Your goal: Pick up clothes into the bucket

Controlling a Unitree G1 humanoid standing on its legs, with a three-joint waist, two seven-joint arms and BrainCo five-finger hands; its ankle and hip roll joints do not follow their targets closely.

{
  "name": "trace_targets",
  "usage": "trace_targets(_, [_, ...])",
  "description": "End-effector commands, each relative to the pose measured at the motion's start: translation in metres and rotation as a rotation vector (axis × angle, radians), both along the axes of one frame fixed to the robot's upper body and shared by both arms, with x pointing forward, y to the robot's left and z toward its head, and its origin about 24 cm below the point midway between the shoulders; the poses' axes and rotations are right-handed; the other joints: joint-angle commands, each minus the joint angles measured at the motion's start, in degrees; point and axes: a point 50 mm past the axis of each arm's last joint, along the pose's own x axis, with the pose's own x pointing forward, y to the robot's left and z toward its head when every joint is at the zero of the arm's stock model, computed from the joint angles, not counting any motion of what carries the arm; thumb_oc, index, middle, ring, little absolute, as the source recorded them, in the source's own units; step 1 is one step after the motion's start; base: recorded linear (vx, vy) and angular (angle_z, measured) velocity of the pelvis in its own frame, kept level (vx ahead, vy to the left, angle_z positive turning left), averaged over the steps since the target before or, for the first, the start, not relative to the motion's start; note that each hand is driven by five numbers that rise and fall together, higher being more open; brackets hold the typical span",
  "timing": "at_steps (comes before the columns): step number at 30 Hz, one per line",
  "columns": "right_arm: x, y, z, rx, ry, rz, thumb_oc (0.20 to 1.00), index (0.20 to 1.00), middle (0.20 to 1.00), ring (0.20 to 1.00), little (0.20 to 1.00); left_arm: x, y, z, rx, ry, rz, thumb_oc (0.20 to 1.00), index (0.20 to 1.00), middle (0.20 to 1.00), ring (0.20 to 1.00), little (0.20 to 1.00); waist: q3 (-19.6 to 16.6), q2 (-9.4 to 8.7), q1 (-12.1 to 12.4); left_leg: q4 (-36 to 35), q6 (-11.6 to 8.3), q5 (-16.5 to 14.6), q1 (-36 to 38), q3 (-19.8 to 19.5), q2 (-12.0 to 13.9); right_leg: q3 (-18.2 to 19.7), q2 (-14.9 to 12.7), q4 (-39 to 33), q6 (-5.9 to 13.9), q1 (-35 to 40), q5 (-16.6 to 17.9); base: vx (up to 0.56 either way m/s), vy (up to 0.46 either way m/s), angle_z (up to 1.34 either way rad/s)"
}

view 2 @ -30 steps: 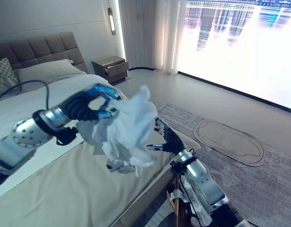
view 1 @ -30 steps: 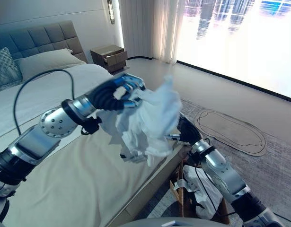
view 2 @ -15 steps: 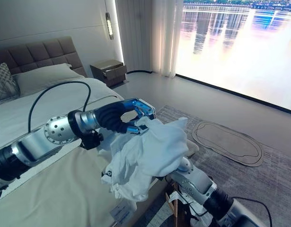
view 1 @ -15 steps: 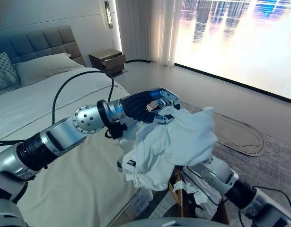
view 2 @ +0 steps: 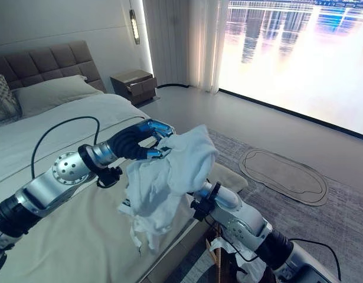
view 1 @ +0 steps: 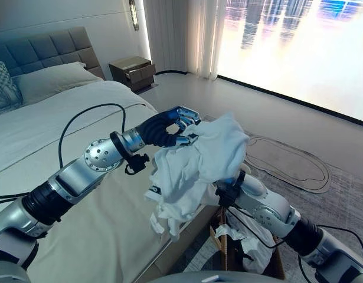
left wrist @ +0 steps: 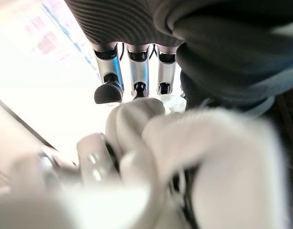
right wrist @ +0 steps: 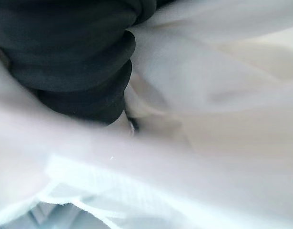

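1. The white garment [view 1: 196,165] hangs bunched in the air over the edge of the bed [view 1: 98,236], above and just bedward of the bucket [view 1: 225,247].
2. The left hand [view 1: 176,125] has its fingers curled into the top of the cloth; the right hand [right wrist: 84,62] is buried in the folds, so its fingers cannot be read.
3. The carry step looks underway; next, the bundle needs moving squarely over the bucket, then releasing.
4. The bucket, on the floor beside the bed, already holds white clothing [view 1: 252,239].
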Motion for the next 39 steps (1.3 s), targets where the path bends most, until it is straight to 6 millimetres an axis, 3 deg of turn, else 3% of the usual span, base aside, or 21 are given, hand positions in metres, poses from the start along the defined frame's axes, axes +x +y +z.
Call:
trace_targets(1, [-0.006,-0.007,0.046,0.171,-0.183,-0.015,0.200,0.200,0.200,0.200,0.200,0.012,0.032,0.009,-0.033,-0.074,0.183,0.200,0.200,0.200,0.200,0.200,-0.2,-2.69,0.3,0.9,-0.03,-3.1,2.8,3.3,-0.5,-0.4,0.7,1.3,0.78,-2.6,1.0,0.00,0.000,0.00])
trace_targets(6, [-0.006,-0.034,0.026,0.137,-0.139,-0.167,0.200,0.200,0.200,0.200,0.200,0.001,0.069,-0.014,-0.103,-0.066,0.401,0.200,0.200,0.200,0.200,0.200,0.1,-3.08,0.5,1.2,0.05,-3.5,2.9,2.8,-0.4,-0.8,0.6,1.7,0.59,-2.4,0.4,0.00,0.000,0.00])
trace_targets(9, [-0.007,-0.044,0.019,0.119,-0.123,-0.215,0.200,0.200,0.200,0.200,0.200,-0.004,0.077,-0.023,-0.136,-0.050,0.455,0.228,0.228,0.228,0.228,0.228,-0.1,-3.12,0.5,1.2,0.10,-3.7,3.0,2.6,-0.4,-1.0,0.6,1.7,0.53,-2.2,0.2,0.03,0.011,0.03])
trace_targets(10, [-0.008,-0.050,0.016,0.110,-0.114,-0.248,0.200,0.200,0.200,0.200,0.200,-0.007,0.082,-0.030,-0.171,-0.025,0.483,0.514,0.514,0.514,0.514,0.514,-0.1,-3.17,0.5,1.2,0.14,-3.8,3.1,2.5,-0.5,-1.0,0.5,1.7,0.48,-2.1,0.1,0.03,0.018,0.03])
trace_targets(11, [-0.009,-0.059,0.008,0.098,-0.087,-0.293,0.200,0.200,0.200,0.200,0.200,-0.012,0.088,-0.038,-0.205,0.002,0.519,1.000,1.000,1.000,1.000,1.000,-0.2,-3.23,0.6,1.2,0.17,-3.9,3.2,2.4,-0.5,-1.2,0.5,1.8,0.42,-1.9,0.0,0.03,0.018,0.03])
trace_targets(16, [-0.014,-0.086,-0.009,0.081,-0.020,-0.435,0.200,0.200,0.200,0.200,0.200,-0.025,0.099,-0.063,-0.297,0.096,0.600,1.000,1.000,1.000,1.000,1.000,-0.5,-3.27,0.6,1.2,0.33,-4.2,3.4,2.1,-0.6,-1.4,0.4,2.0,0.26,-1.7,-0.3,0.01,0.003,0.00])
trace_targets(17, [-0.015,-0.098,-0.016,0.077,0.010,-0.501,0.200,0.200,0.200,0.200,0.200,-0.031,0.104,-0.077,-0.335,0.159,0.631,1.000,1.000,1.000,1.000,1.000,-0.4,-3.26,0.5,1.2,0.44,-4.3,3.4,2.0,-0.7,-1.4,0.4,2.1,0.20,-1.8,-0.5,0.01,0.034,0.02])
trace_targets(20, [-0.017,-0.108,-0.021,0.067,0.028,-0.552,0.200,0.200,0.200,0.200,0.200,-0.036,0.108,-0.089,-0.353,0.207,0.668,1.000,1.000,1.000,1.000,1.000,-0.4,-3.14,0.5,1.2,0.47,-4.4,3.3,1.9,-0.8,-1.5,0.3,2.2,0.20,-1.9,-0.5,0.00,0.011,0.01])
trace_targets(21, [-0.018,-0.119,-0.024,0.060,0.037,-0.612,0.200,0.200,0.200,0.200,0.200,-0.043,0.114,-0.102,-0.359,0.252,0.715,1.000,1.000,1.000,1.000,1.000,-0.3,-3.15,0.5,1.2,0.56,-4.5,3.2,1.8,-0.9,-1.5,0.3,2.2,0.16,-1.9,-0.5,0.00,0.000,0.00])
trace_targets(26, [-0.020,-0.132,-0.029,0.054,0.049,-0.693,0.200,0.200,0.200,0.200,0.200,-0.054,0.126,-0.129,-0.376,0.349,0.812,1.000,1.000,1.000,1.000,1.000,0.0,-2.96,0.6,1.5,0.77,-4.6,2.9,1.7,-1.1,-1.6,0.1,2.3,0.11,-2.4,-0.5,0.00,0.000,0.00])
trace_targets(28, [-0.022,-0.144,-0.030,0.049,0.040,-0.779,0.200,0.200,0.200,0.200,0.200,-0.064,0.134,-0.151,-0.397,0.430,0.904,1.000,1.000,1.000,1.000,1.000,0.4,-2.78,0.6,1.7,0.94,-4.8,2.4,1.6,-1.2,-1.6,0.0,2.5,0.10,-2.9,-0.6,0.00,0.000,0.00])
trace_targets(32, [-0.023,-0.154,-0.032,0.032,0.025,-0.871,0.200,0.200,0.200,0.200,0.200,-0.073,0.140,-0.168,-0.391,0.476,0.987,1.000,1.000,1.000,1.000,1.000,0.8,-2.55,0.6,1.9,1.16,-4.9,1.9,1.3,-1.3,-1.5,-0.2,2.9,0.08,-3.5,-0.7,0.00,0.000,0.00])
trace_targets(36, [-0.024,-0.179,-0.037,-0.050,-0.015,-1.107,0.200,0.200,0.200,0.200,0.200,-0.093,0.148,-0.219,-0.442,0.650,1.221,1.000,1.000,1.000,1.000,1.000,2.7,-1.70,0.5,3.2,1.63,-5.0,-0.2,0.9,-1.9,-1.3,-0.7,4.5,-0.04,-5.7,-0.9,-0.03,0.014,0.02])
trace_targets(37, [-0.024,-0.179,-0.036,-0.051,-0.016,-1.108,0.200,0.200,0.200,0.200,0.200,-0.092,0.148,-0.219,-0.443,0.649,1.221,1.000,1.000,1.000,1.000,1.000,2.7,-1.67,0.5,3.3,1.63,-5.0,-0.3,0.9,-1.9,-1.3,-0.7,4.6,-0.04,-5.8,-0.9,-0.07,0.013,0.02])
trace_targets(38, [-0.022,-0.186,-0.039,-0.071,-0.020,-1.191,0.200,0.200,0.200,0.200,0.200,-0.102,0.148,-0.239,-0.439,0.730,1.298,1.000,1.000,1.000,1.000,1.000,3.9,-1.20,0.6,3.9,1.84,-4.9,-1.4,0.6,-2.2,-1.3,-1.0,5.5,-0.10,-7.1,-0.9,-0.05,0.008,0.03])
trace_targets(39, [-0.022,-0.186,-0.039,-0.071,-0.021,-1.192,0.200,0.200,0.200,0.200,0.200,-0.102,0.147,-0.239,-0.440,0.729,1.297,1.000,1.000,1.000,1.000,1.000,3.9,-1.17,0.5,4.0,1.85,-5.0,-1.6,0.6,-2.2,-1.3,-1.0,5.6,-0.10,-7.2,-0.9,-0.11,0.021,0.08])
